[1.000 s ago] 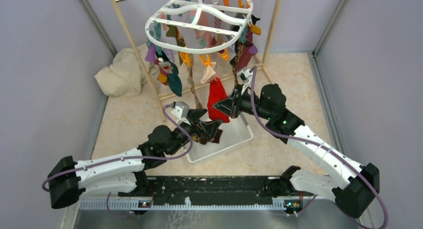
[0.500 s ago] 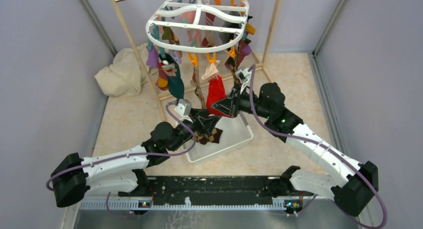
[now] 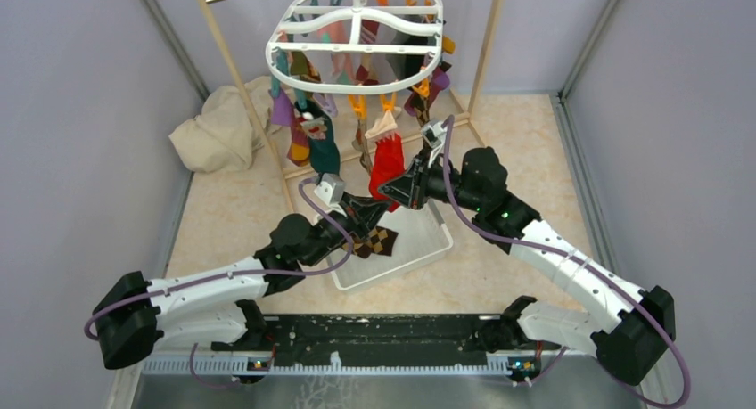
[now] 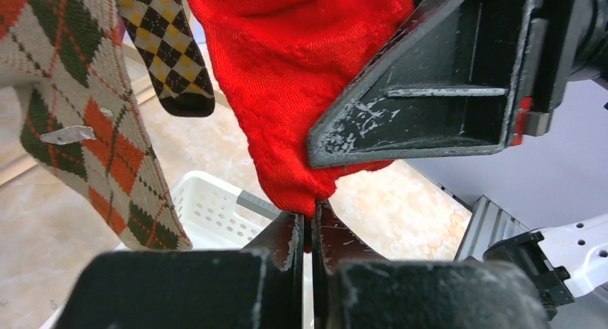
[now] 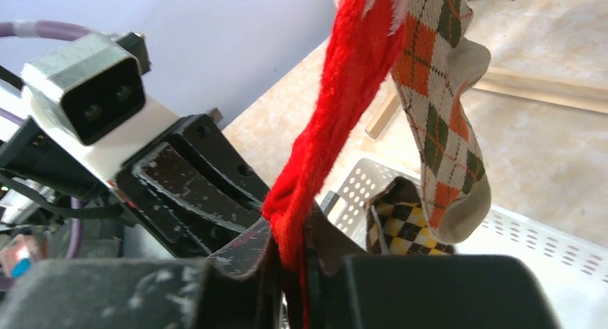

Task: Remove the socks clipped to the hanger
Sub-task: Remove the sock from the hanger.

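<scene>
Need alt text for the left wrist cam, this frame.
A red sock hangs mid-frame, its lower tip pinched in the shut left gripper at the bottom edge, with the right gripper clamped on it from the right. A cream argyle sock and a black-yellow check sock hang at left, a white basket below.

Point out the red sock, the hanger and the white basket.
red sock (image 3: 385, 159), top external view, middle of its body.
hanger (image 3: 357, 89), top external view, front rim.
white basket (image 3: 419, 241), top external view, bare right part.
</scene>
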`<state>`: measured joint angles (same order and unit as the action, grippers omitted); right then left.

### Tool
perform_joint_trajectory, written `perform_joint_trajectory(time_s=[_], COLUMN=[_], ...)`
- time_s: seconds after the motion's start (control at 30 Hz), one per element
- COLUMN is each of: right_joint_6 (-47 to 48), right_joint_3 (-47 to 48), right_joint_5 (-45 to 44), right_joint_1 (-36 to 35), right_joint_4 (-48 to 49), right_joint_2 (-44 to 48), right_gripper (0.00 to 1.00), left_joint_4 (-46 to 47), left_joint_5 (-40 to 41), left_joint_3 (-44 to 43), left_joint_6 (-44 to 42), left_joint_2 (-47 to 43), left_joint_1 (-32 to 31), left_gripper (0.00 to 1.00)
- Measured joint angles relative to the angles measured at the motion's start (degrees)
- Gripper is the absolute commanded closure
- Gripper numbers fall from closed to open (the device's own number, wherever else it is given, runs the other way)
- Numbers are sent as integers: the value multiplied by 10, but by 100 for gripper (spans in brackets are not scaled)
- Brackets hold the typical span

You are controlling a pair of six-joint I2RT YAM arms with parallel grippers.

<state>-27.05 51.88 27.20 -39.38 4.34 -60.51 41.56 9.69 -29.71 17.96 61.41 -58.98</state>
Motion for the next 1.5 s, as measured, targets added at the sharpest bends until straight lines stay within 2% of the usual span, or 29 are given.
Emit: perform_joint_trajectory(time_s=[0.13, 0.33, 0.5, 0.7, 0.93, 1.2, 1.5], right_joint_6=[4, 18, 45, 79, 96, 89, 101], right_joint_3=[0, 10, 43, 110, 193, 246, 285], right_joint_5=[-15, -56, -121, -212, -301, -365, -438], right_joint_1=[0, 0, 0, 0, -18, -44, -109], right_joint_4=[-13, -50, -117, -188, -216, -205, -187], right_joint_2=[0, 1, 12, 31, 28, -9, -80], right_gripper=[53, 47, 43, 42, 42, 52, 52], left_joint_4=[0, -13, -40, -77, -118, -169, -219], left_joint_5=[-1, 2, 13, 27, 50, 100, 189], left_joint_3=[0, 0, -5, -31, -90, -126, -159], left_joint_6=[0, 2, 4, 4, 4, 3, -25], left_joint_2=[-9, -16, -16, -14, 27, 56, 80], left_joint_1=[0, 0, 0, 0, 0, -3, -36], left_gripper=[100, 100, 100, 100, 100, 100, 100])
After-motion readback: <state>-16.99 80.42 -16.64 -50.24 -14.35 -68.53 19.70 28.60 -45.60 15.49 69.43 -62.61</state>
